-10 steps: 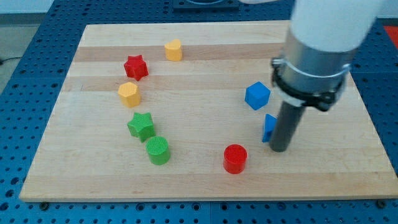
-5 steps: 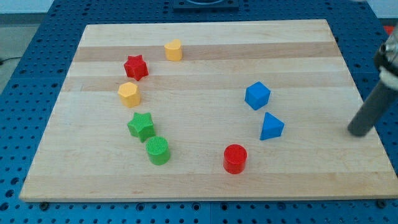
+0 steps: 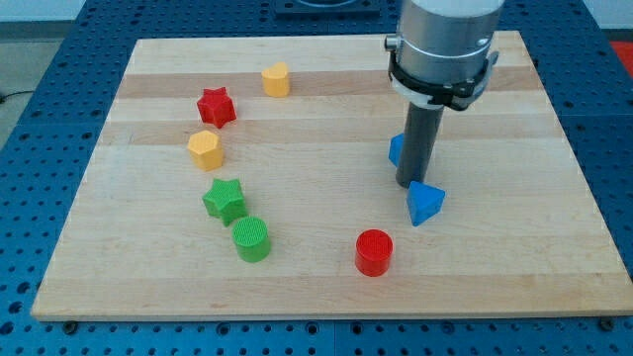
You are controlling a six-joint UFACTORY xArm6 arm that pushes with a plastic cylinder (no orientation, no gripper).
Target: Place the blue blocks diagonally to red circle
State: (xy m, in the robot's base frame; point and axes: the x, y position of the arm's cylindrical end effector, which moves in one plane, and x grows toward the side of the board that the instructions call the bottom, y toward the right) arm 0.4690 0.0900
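The red circle (image 3: 374,251) stands near the view's bottom, right of centre. A blue triangular block (image 3: 425,204) lies up and to the right of it. A blue cube (image 3: 395,149) sits above that, mostly hidden behind my rod. My tip (image 3: 409,184) rests on the board between the two blue blocks, touching or almost touching the top left of the triangular block and just in front of the cube.
On the view's left stand a red star (image 3: 216,106), a yellow block (image 3: 276,79), a yellow hexagon (image 3: 206,149), a green star (image 3: 226,200) and a green cylinder (image 3: 251,238). The wooden board (image 3: 326,287) lies on a blue perforated table.
My rod swung from beside the triangular block out to the board's right edge, then back in between the blue blocks. The triangular block has shifted slightly.
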